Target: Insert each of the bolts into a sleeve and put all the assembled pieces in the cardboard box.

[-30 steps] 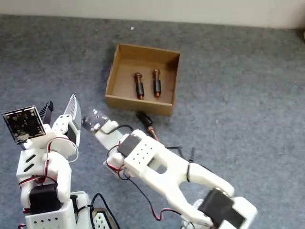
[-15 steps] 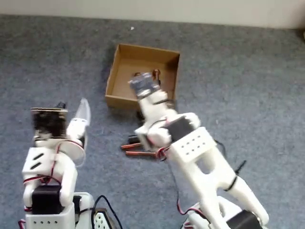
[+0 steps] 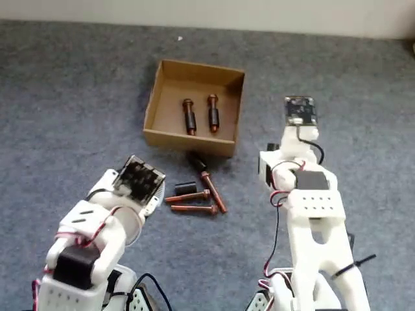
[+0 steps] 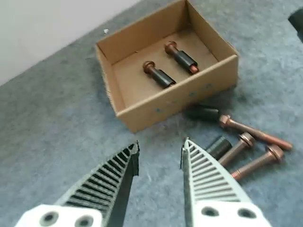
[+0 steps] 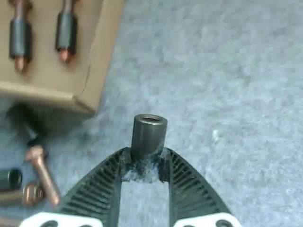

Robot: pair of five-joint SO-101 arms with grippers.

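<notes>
Hovering over the desk's (image 3: 78, 78) near left part, the left gripper (image 4: 161, 144) has its jaws partly open with nothing between them. Just right of it, three loose bolts (image 3: 193, 208) lie on the grey surface in front of the box (image 3: 188, 138). Two lie side by side, roughly parallel to the desk's near edge, and the third slants toward the box. A sleeve (image 3: 186, 188) lies just beside the upper of the two parallel bolts. Another sleeve (image 3: 196, 161) lies close against the box's near wall, just beside the slanted bolt's head. The box sits toward the desk's far edge, and two assembled pieces (image 3: 189, 116) lie side by side on its floor (each a bolt through a dark sleeve). Right of the box's near right corner, the right gripper (image 5: 144, 158) is clamped on the lower end of a third sleeve (image 5: 149, 133), whose open bore faces the wrist camera.
</notes>
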